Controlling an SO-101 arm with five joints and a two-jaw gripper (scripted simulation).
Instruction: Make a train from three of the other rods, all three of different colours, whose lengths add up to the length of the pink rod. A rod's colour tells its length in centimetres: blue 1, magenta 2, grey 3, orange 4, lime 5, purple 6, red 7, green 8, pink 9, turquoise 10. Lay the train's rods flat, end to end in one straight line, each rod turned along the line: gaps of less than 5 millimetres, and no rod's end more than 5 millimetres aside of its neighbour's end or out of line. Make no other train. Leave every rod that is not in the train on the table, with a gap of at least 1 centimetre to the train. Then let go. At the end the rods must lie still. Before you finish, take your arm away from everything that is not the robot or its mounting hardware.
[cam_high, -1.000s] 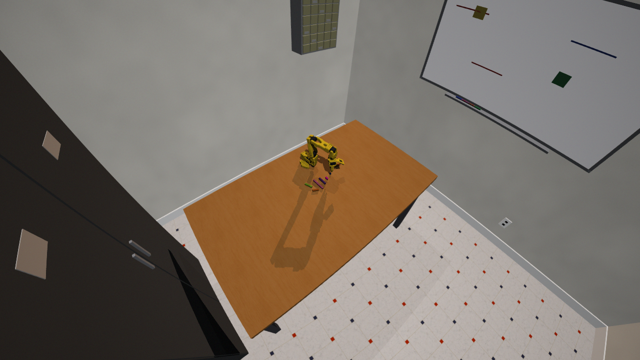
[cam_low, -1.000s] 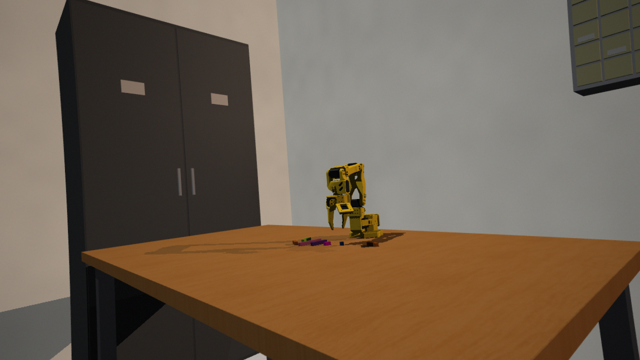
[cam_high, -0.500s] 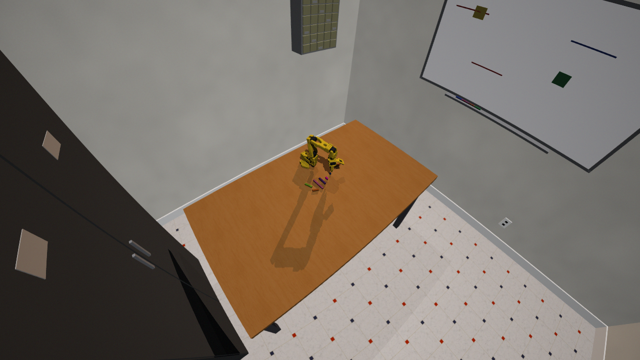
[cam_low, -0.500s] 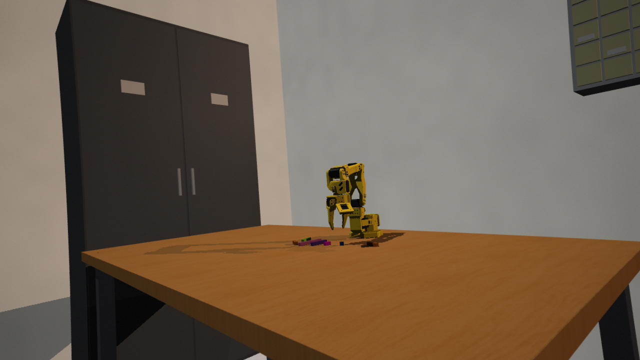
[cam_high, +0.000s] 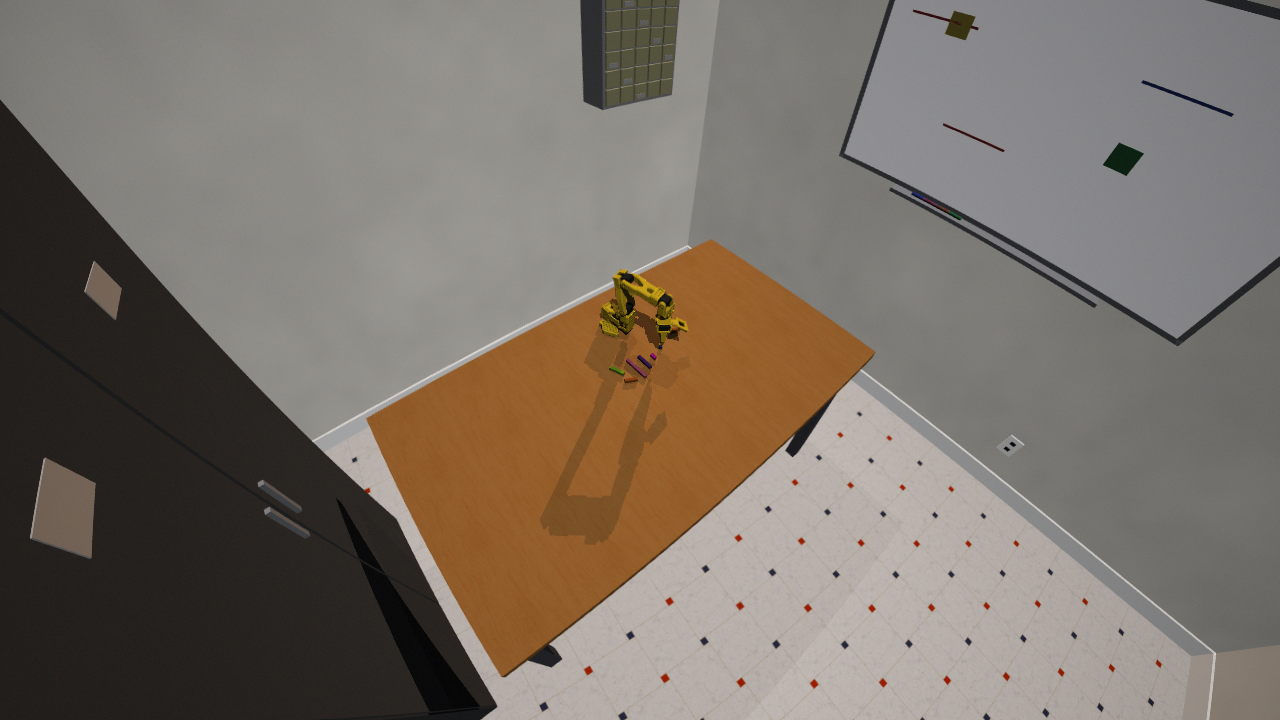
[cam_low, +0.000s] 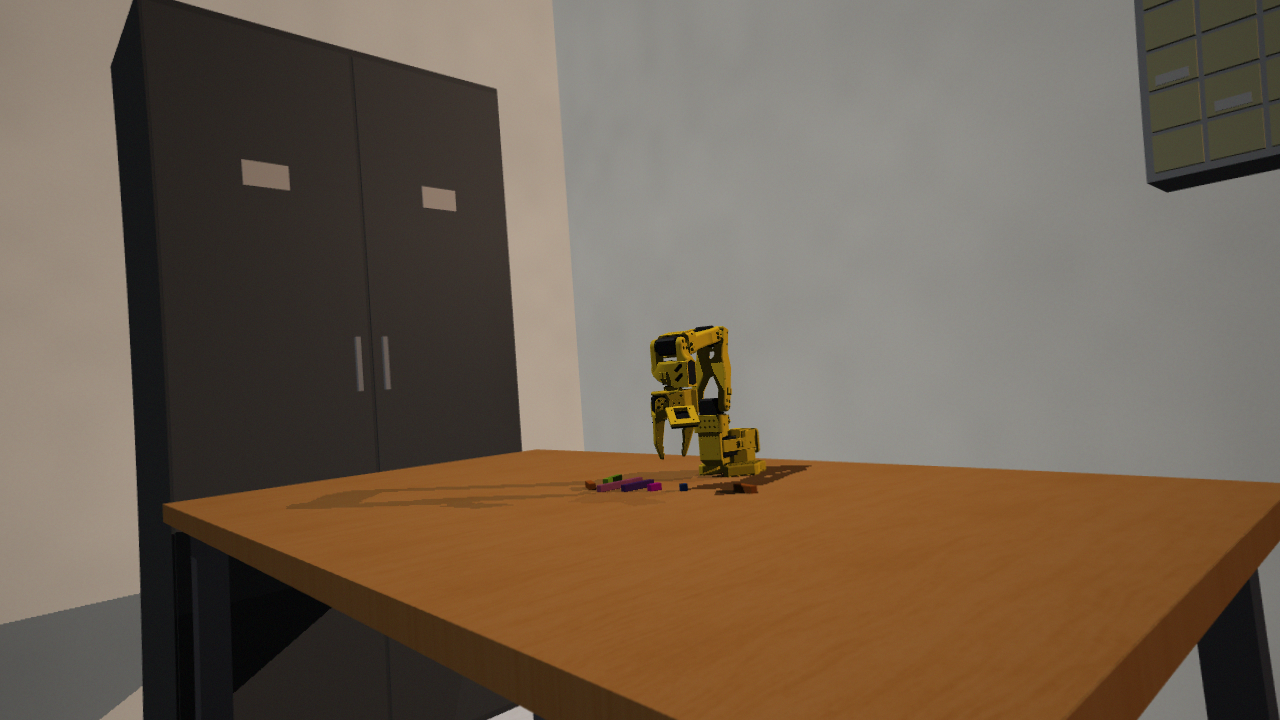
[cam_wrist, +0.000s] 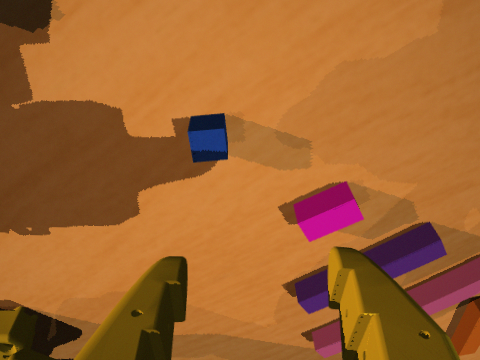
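Claw (cam_wrist: 256, 280) parted, empty, raised above blue rod (cam_wrist: 208, 136).

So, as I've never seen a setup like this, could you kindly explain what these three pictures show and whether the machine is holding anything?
It is one small yellow robot arm standing on a wooden table. One picture looks down on the room from high up, one looks across the table from the side, and the third comes from a camera on the arm's wrist, looking past its claw. Small coloured rods lie on the table in front of the arm: a blue cube by itself, a short magenta rod, then a purple rod and a pink rod side by side. An orange piece and a green one lie beyond them. The claw hangs above the table, slightly open, with nothing between its two fingers. A dark cabinet stands behind.
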